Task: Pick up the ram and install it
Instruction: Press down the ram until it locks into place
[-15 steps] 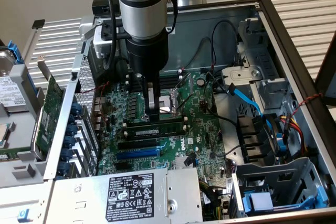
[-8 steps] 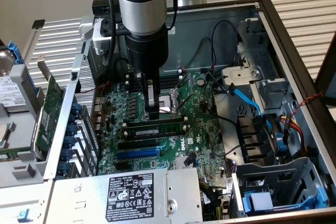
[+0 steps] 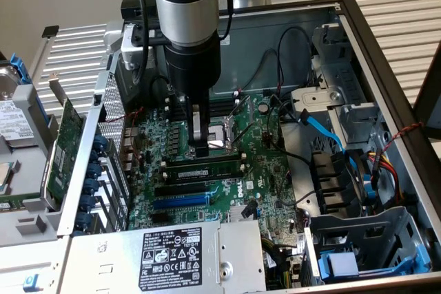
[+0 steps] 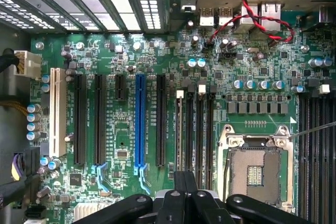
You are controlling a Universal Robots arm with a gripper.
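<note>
I have the black two-finger gripper (image 3: 199, 148) low inside the open grey metal computer case (image 3: 386, 53), over the green motherboard (image 3: 272, 170). In the wrist view its fingers (image 4: 179, 184) look pressed together with nothing pinched between them. The ram (image 3: 207, 168), a long thin green stick with dark chips, stands upright on edge in one of the long black memory slots, just beside the square silver processor socket (image 3: 222, 139). The fingertips sit right at that stick. I cannot tell from either view whether they touch its top edge.
</note>
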